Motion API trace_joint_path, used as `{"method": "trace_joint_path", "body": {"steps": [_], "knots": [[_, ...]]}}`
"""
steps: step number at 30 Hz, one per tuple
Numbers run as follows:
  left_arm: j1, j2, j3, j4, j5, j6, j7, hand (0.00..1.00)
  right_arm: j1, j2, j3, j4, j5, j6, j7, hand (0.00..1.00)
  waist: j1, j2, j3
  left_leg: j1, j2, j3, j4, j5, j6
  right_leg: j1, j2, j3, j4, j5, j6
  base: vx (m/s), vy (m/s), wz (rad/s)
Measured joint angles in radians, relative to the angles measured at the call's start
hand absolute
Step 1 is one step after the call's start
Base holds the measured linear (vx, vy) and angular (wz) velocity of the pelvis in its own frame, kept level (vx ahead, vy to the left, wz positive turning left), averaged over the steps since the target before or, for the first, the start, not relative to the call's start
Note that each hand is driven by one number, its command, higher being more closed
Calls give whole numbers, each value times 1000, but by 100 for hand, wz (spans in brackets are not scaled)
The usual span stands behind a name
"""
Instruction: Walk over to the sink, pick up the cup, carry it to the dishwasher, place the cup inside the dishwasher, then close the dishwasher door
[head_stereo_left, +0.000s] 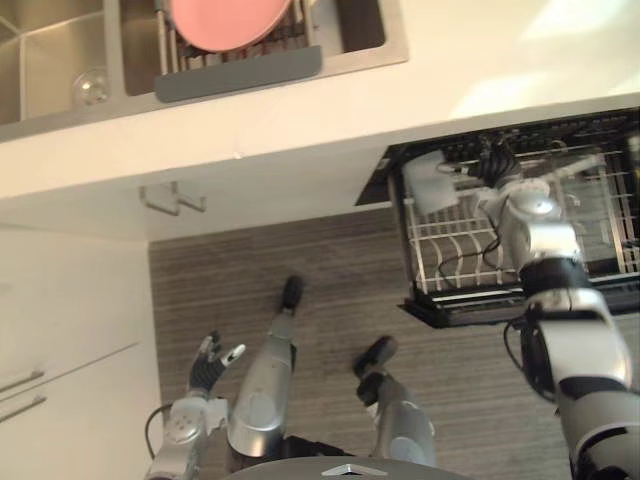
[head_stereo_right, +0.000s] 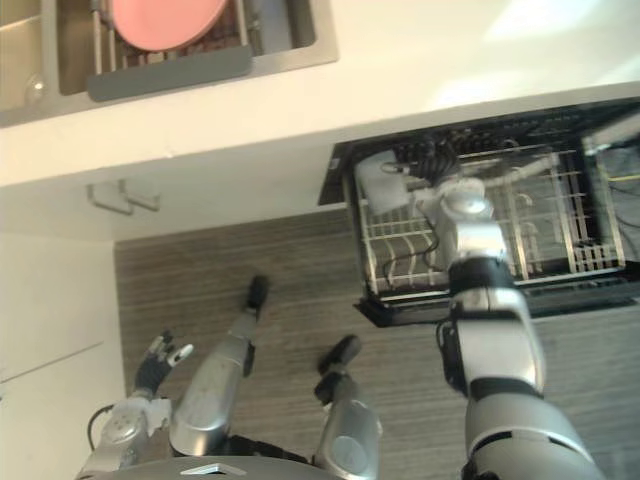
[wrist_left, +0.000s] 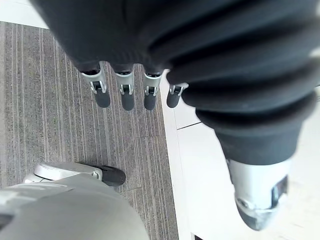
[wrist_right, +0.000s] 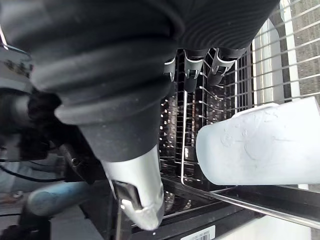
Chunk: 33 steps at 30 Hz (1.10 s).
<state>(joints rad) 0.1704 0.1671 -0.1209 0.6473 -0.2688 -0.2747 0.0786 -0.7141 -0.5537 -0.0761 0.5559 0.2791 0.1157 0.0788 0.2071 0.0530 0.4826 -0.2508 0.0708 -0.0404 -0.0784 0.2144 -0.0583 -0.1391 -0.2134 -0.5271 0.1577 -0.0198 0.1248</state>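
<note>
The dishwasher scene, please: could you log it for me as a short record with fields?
cup: resting in the dishwasher rack, at a corner
right hand: inside the rack beside the cup, fingers straight, holding nothing
left hand: open, low over the floor
dishwasher: open, door not yet closed
sink: pink plate on a drainer

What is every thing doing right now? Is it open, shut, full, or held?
Dishwasher: open, wire rack pulled out.
Cup: in the wire rack, not gripped.
Right hand: open, fingers straight, reaching over the wire rack beside the cup.
Left hand: open, holding nothing, hanging over the floor.
Pink plate: sitting in the sink.
</note>
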Motion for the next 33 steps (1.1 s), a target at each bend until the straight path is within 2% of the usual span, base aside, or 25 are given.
{"method": "trace_joint_path", "body": {"steps": [2, 5, 6, 7, 10, 13, 16, 18, 19, 20, 21, 22, 23, 24, 25, 26, 27, 28, 29, 31, 32, 33], "knots": [[20, 0, 26, 20, 0, -2, -3, 0, 103, 61, -25, -117, -3, -24, 0, 0, -14, -30, -22, 29, 5, 23, 0, -15, -1, 21, 6, 24, -15, 2, 1, 21, -49, -28], [68, -4, 81, 88, 19, -3, -23, 0, 334, 217, -51, -321, -10, -93, 4, 0, -48, -79, -125, 73, 9, 52, 0, -46, -5, 69, 21, 43, -71, 13, 7, 107, -58, -24], [71, -6, 84, 93, 19, -3, -23, 0, 352, 231, -51, -336, -10, -97, 5, 0, -49, -80, -132, 79, 9, 56, 0, -49, -5, 76, 22, 45, -76, 14, 7, 126, -42, -25], [87, -15, 103, 108, 19, -6, -23, 0, 425, 281, -46, -392, -7, -122, 15, 0, -52, -88, -165, 99, 10, 69, 0, -61, -7, 94, 25, 56, -94, 17, 9, 99, -32, -19], [119, -46, 151, 132, 17, -11, -19, 0, 554, 382, -28, -491, 5, -196, 100, 0, -69, -86, -221, 157, 9, 69, 0, -79, -10, 162, 31, 57, -124, 18, 13, 122, -44, -10], [137, -78, 197, 158, 17, -25, -9, 0, 587, 419, -3, -569, 58, -249, 195, 0, -74, -72, -237, 193, 7, 36, 2, -84, -13, 231, 44, 17, -144, 12, 15, 47, -57, 32], [153, -100, 249, 180, 17, -47, 2, 0, 589, 437, -7, -599, 92, -283, 204, 0, -75, -61, -243, 175, -13, -27, 71, -112, -11, 300, 36, -74, -138, -14, 21, -27, -15, 81], [190, -102, 290, 200, 19, -49, -2, 0, 605, 441, -10, -604, 112, -299, 200, 0, -75, -44, -261, 157, 14, 121, 118, -181, 78, 337, 39, -166, -128, -20, 15, -53, -34, 108], [213, -104, 322, 207, 21, -52, -11, 0, 623, 433, -21, -613, 116, -311, 196, 0, -77, -72, -289, 138, 35, 253, 174, -237, 152, 353, 28, -216, -155, -5, -4, -13, -4, 94], [220, -106, 342, 213, 28, -51, -18, 0, 625, 426, -31, -619, 118, -320, 196, 0, -77, -75, -294, 106, 54, 319, 261, -268, 172, 357, 9, -229, -154, -14, 8, 33, 67, 88], [239, -136, 364, 233, 38, -47, -22, 0, 620, 395, -65, -621, 128, -339, 195, 0, -73, -27, -292, 65, 121, 418, 456, -250, 182, 364, 5, -245, -87, -42, 37, 23, 142, 93], [269, -151, 366, 233, 42, -44, -23, 0, 637, 384, -108, -618, 155, -341, 195, 0, -96, -15, -293, 61, 116, 445, 496, -234, 155, 384, -20, -247, -41, -77, 40, 9, 142, 91], [288, -153, 366, 228, 50, -44, -22, 0, 647, 383, -128, -619, 168, -341, 197, 0, -101, -17, -301, 75, 100, 448, 476, -234, 155, 393, -27, -239, -40, -95, 38, -41, 149, 97], [310, -161, 371, 229, 59, -40, -20, 0, 660, 384, -165, -622, 198, -349, 201, 0, -105, -22, -314, 108, 65, 441, 384, -226, 141, 403, -31, -250, -40, -98, 45, -66, 109, 72], [314, -179, 392, 229, 69, -39, -20, 0, 665, 386, -202, -626, 218, -354, 201, 0, -110, -21, -318, 156, 29, 426, 239, -183, 76, 398, -33, -272, -33, -104, 40, -85, 87, 67], [309, -183, 400, 230, 78, -37, -20, 0, 668, 394, -220, -626, 231, -353, 201, 0, -116, -34, -315, 176, 7, 428, 177, -168, 75, 396, -53, -286, -28, -110, 43, -120, 87, 56], [305, -189, 402, 232, 84, -34, -20, 0, 686, 414, -247, -627, 246, -351, 200, 0, -121, -58, -316, 200, -6, 460, 163, -185, 90, 394, -84, -312, -18, -107, 46, -59, 64, 29], [309, -198, 400, 232, 106, -31, -20, 0, 712, 423, -253, -645, 247, -348, 195, 0, -128, -63, -321, 223, -9, 458, 199, -198, 70, 383, -101, -309, 12, -105, 49, 22, 74, 29], [309, -202, 397, 232, 118, -28, -19, 0, 736, 429, -255, -674, 252, -348, 194, 0, -141, -63, -321, 227, -22, 444, 167, -194, 68, 380, -109, -311, 38, -99, 55, 58, 73, 27], [279, -199, 389, 227, 137, -28, -19, 0, 772, 434, -260, -697, 283, -347, 189, 0, -169, -62, -321, 219, -36, 417, 126, -178, 82, 356, -122, -305, 93, -60, 8, -34, 120, 39], [271, -193, 384, 229, 137, -28, -18, 0, 778, 439, -260, -698, 284, -348, 184, 0, -171, -61, -322, 218, -36, 409, 117, -177, 85, 347, -124, -295, 112, -49, -8, -58, 136, 29], [259, -180, 375, 229, 137, -28, -18, 0, 789, 453, -264, -701, 284, -349, 175, 0, -176, -58, -323, 230, -41, 392, 92, -173, 97, 336, -126, -254, 136, -24, -45, -30, 110, 22]]}}
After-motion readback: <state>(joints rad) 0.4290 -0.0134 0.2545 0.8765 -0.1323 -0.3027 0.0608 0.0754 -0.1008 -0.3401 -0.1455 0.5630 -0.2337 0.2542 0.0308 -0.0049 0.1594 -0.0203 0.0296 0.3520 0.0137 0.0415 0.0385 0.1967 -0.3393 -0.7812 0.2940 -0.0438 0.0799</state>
